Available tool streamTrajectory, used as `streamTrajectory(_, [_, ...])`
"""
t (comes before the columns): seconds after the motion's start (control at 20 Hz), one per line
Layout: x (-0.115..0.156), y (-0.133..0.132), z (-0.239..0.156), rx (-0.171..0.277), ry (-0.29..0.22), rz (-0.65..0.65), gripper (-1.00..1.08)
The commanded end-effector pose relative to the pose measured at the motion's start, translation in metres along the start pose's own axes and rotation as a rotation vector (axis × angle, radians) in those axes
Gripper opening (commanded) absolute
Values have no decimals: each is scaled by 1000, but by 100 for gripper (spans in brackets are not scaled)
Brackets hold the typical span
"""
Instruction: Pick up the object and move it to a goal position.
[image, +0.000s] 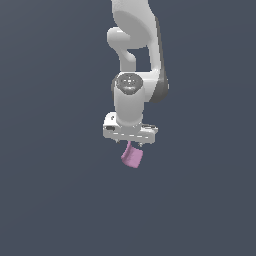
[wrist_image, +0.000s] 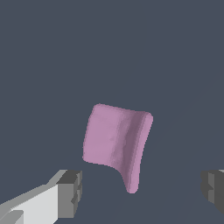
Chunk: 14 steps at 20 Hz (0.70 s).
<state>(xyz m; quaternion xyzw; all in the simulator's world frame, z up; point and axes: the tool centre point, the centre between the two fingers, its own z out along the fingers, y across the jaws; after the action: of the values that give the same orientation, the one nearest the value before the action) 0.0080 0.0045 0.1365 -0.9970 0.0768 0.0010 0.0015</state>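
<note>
pink object (wrist_image: 114, 140), gripper (wrist_image: 140, 192) fingers apart, no txt

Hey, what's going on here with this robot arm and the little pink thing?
A white robot arm is working over a plain dark grey surface, reaching down toward a small pink block. In the wrist view the gripper is open, with its jaws spread wide on either side and the pink block between them but beyond the tips, not touched by either one. So nothing is gripped yet; whether the block rests on the surface can't be told.
</note>
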Motion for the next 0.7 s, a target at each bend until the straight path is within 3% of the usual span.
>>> streamTrajectory(0.0, [0,-6,14,0,0,44,100])
streamTrajectory(0.65, [0,-20,50,-3,2,156,100])
